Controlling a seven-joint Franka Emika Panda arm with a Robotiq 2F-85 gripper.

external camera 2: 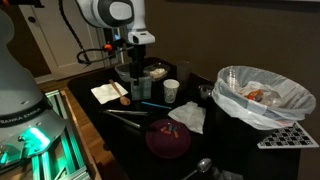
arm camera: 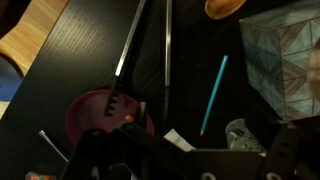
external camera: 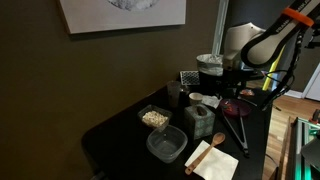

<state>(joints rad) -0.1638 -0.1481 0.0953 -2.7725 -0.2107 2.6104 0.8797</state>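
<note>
Near maroon bowl (arm camera: 95, 112) — gripper (arm camera: 190, 152), jaws apparently wide.

A dull brown wall (external camera: 40, 70) stands behind the black tabletop (external camera: 115, 135), and a white-framed picture (external camera: 120, 12) hangs high on it in an exterior view. Wooden floor (external camera: 292, 104) shows past the tabletop's end and also in the wrist view. In an exterior view a pale panelled door (external camera 2: 45, 45) stands behind, and a green glow (external camera 2: 35, 140) lies low beside the tabletop; the room is dim
</note>
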